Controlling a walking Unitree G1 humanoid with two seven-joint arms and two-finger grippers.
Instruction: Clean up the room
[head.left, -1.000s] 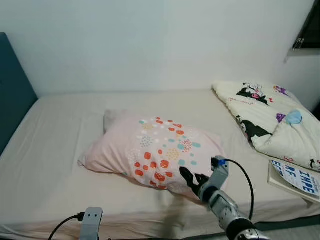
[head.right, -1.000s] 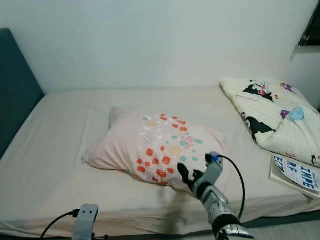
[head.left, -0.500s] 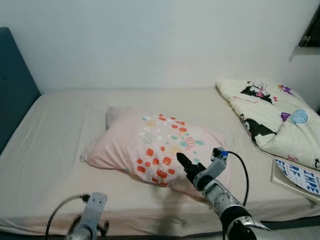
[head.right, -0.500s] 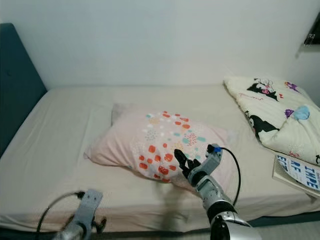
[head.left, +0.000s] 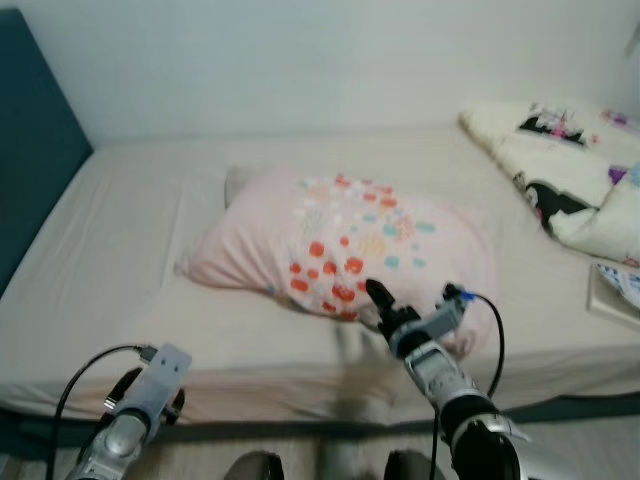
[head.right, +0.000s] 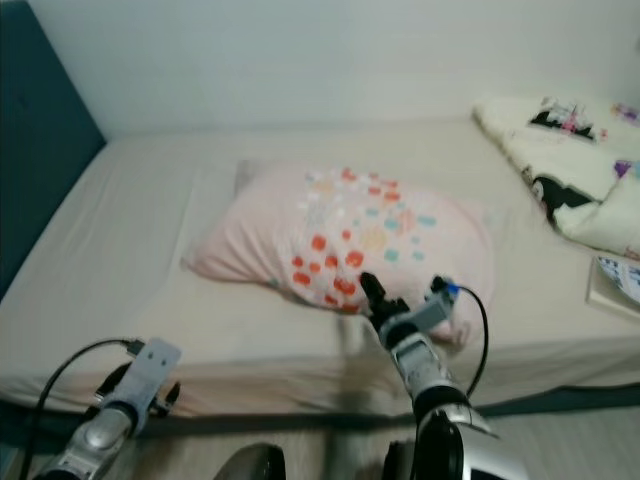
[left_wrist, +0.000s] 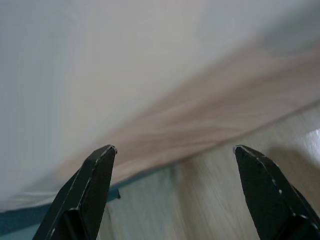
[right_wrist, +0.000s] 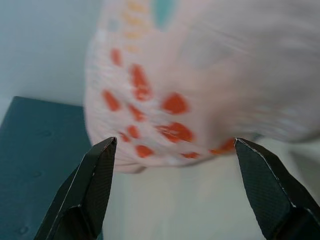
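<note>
1. Right, your right gripper (head.left: 378, 300), fingers spread and empty, sits at the near edge of the pale pink pillow with orange and teal spots (head.left: 350, 240), centre frame on the beige-sheeted bed (head.left: 130, 210).
2. Step looks like pillow pickup; next, push in and clamp its edge.
3. Left gripper (left_wrist: 172, 190), lower left, is spread, idle.

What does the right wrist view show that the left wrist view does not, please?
Right wrist view: the pink fabric pillow with orange-red dots ahead of the open right hand, and the dark teal headboard. Left wrist view: pale wooden floor beneath the bed's edge, past the open left hand. Both: spread black fingers and cream bedsheet.
</note>
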